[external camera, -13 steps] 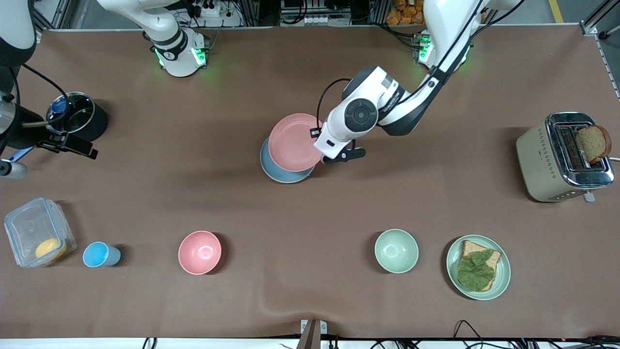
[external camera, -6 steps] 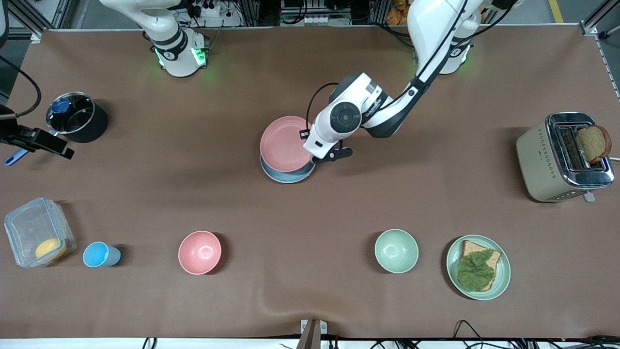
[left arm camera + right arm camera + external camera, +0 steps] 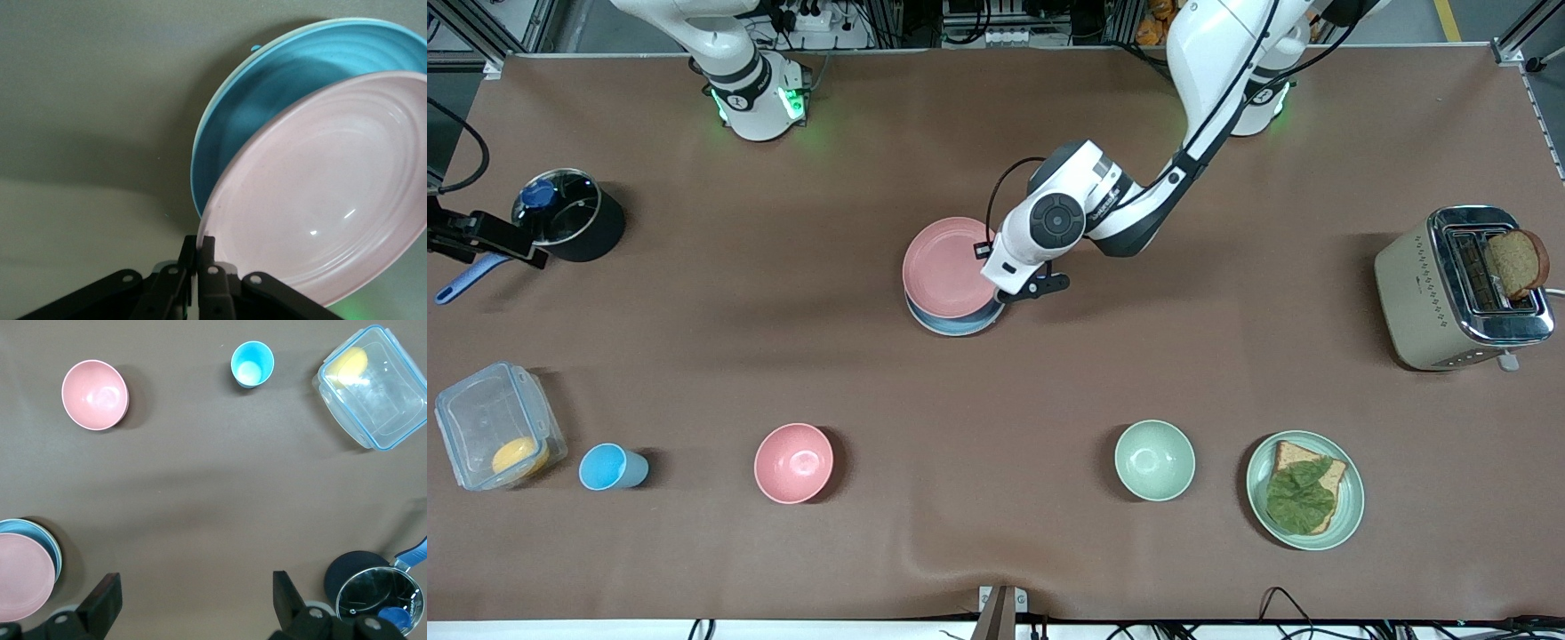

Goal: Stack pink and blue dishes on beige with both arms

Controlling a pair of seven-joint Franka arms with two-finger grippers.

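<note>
The matte pastel-pink round plate (image 3: 947, 267) has shifted to sit over the light-blue plate (image 3: 960, 322) at table centre. The left gripper (image 3: 198, 250) is pinching its rim; the right gripper (image 3: 193, 600) is waiting spread wide above the table. No writing legible.

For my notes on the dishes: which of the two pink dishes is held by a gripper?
The pink plate, on top of the blue plate mid-table. The left gripper is shut on its rim. The pink bowl stands alone, nearer the front camera, untouched.
</note>
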